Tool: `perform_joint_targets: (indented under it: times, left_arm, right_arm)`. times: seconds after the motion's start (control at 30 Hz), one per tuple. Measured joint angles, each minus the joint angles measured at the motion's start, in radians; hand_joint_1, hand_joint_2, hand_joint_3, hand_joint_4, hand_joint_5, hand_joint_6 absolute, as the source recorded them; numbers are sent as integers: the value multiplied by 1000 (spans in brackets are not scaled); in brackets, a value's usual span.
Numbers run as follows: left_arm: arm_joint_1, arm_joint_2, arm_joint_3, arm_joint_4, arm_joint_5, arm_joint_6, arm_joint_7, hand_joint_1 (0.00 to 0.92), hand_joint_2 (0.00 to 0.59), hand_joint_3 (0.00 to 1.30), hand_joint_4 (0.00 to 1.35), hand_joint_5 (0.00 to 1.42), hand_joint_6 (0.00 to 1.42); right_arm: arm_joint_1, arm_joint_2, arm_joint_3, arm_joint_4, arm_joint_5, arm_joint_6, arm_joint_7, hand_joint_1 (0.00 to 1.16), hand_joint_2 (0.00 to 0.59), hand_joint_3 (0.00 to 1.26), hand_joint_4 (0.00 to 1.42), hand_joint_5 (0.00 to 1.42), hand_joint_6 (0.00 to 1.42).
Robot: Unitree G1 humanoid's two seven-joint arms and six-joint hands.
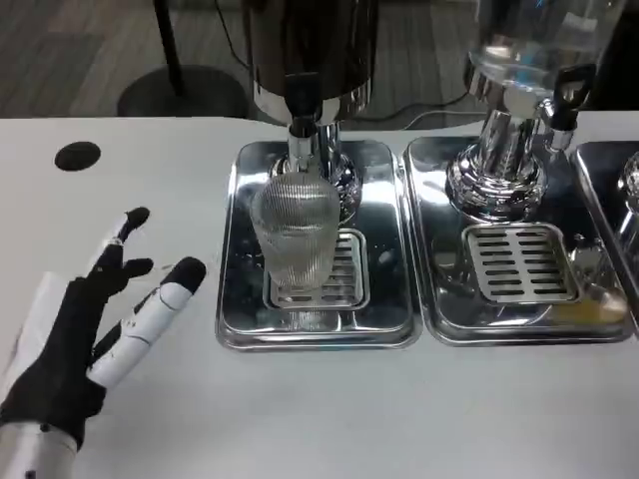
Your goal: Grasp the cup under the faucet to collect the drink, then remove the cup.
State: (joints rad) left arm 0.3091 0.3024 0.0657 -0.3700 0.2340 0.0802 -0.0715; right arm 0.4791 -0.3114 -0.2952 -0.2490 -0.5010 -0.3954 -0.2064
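- The left hand (pixel 95 329) is raised over the white table (pixel 329 409), fingers spread and holding nothing.
- The ribbed clear cup (pixel 297 239) stands to the right of the hand and apart from it, on the slotted grate of a steel drip tray (pixel 232 299).
- The faucet (pixel 303 125) of the dark dispenser (pixel 310 45) sits directly above the cup.
- A second dispenser (pixel 519 60) with its own tray (pixel 439 299) stands farther right of the hand, beyond the cup.
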Motion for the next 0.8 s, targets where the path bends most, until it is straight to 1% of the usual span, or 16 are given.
perform_joint_targets:
  times: [0.07, 0.1, 0.2, 0.27, 0.3, 0.37, 0.43, 0.53, 0.57, 0.6, 0.67, 0.73, 0.8]
  left_arm:
    - [-5, 8, 5, -48, -26, 41, -34, 0, 60, 86, 0, 229, 248]
    - [-20, 22, 12, -80, -37, 102, -73, 0, 56, 86, 0, 238, 266]
    - [-62, 53, 36, -134, -53, 196, -122, 0, 55, 86, 0, 255, 320]
    - [-90, 78, 41, -155, -57, 245, -149, 0, 55, 77, 0, 269, 354]
    - [-109, 94, 43, -170, -55, 279, -167, 0, 55, 78, 0, 271, 359]
    - [-175, 170, 45, -208, -24, 358, -212, 0, 55, 85, 0, 282, 368]
    - [-210, 200, 47, -234, -7, 383, -219, 0, 64, 88, 0, 287, 383]
    - [-269, 252, 27, -271, 64, 438, -231, 0, 64, 102, 0, 291, 390]
    - [-306, 273, 11, -277, 98, 467, -240, 0, 65, 105, 0, 298, 401]
    - [-327, 283, 2, -284, 113, 481, -243, 0, 65, 105, 0, 300, 403]
    - [-359, 288, -14, -291, 136, 500, -255, 0, 65, 109, 0, 301, 405]
    - [-419, 317, -63, -291, 185, 541, -288, 0, 66, 114, 0, 312, 409]
    - [-491, 340, -103, -289, 231, 562, -313, 0, 66, 115, 0, 323, 416]
  right_arm:
    - [5, 16, 0, 4, 0, 0, -8, 655, 458, 184, 207, 119, 62]
    - [9, 25, 0, 5, 2, -2, -14, 655, 458, 184, 207, 119, 62]
    - [19, 34, 0, 8, 4, -3, -21, 655, 458, 184, 207, 119, 62]
    - [19, 35, 0, 9, 7, -4, -22, 655, 458, 184, 207, 119, 62]
    - [21, 36, -1, 9, 10, -5, -23, 655, 458, 184, 207, 119, 62]
    - [21, 36, -2, 16, 18, -10, -25, 655, 458, 184, 207, 119, 62]
    - [22, 36, -3, 20, 21, -14, -28, 655, 458, 184, 207, 119, 62]
    - [23, 38, -5, 31, 26, -22, -35, 655, 458, 184, 207, 119, 62]
    - [24, 38, -5, 39, 27, -23, -37, 655, 458, 184, 207, 119, 62]
    - [24, 39, -5, 42, 27, -24, -38, 655, 458, 184, 207, 119, 62]
    - [25, 40, -5, 46, 28, -27, -39, 655, 458, 184, 207, 119, 62]
    - [28, 43, -5, 48, 31, -33, -46, 655, 458, 184, 207, 119, 62]
    - [31, 47, -6, 50, 35, -39, -49, 655, 458, 184, 207, 119, 62]
